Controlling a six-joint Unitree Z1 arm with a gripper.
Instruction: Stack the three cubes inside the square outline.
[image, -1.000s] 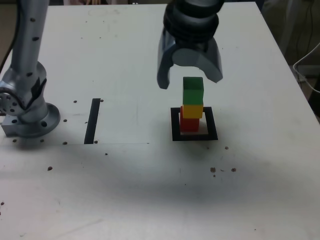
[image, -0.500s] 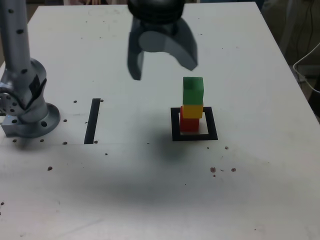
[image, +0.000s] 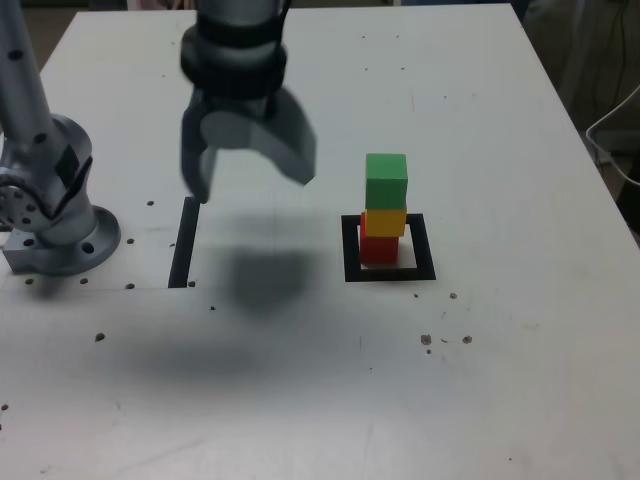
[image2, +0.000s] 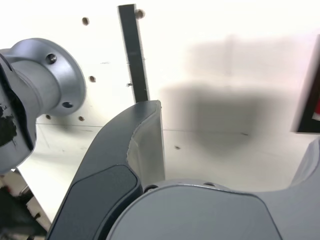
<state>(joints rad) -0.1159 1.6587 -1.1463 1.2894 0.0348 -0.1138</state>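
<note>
Pincer (image: 251, 182) spread wide, smooth and curved, gripping nothing; glossy green cube (image: 386, 181) tops yellow (image: 385, 222)

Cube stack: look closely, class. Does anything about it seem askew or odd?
Slightly askew. In the exterior view, the red cube sits a little to the view's left of the yellow cube and green cube above, so the edges don't line up. The stack still stands inside the square outline.
</note>
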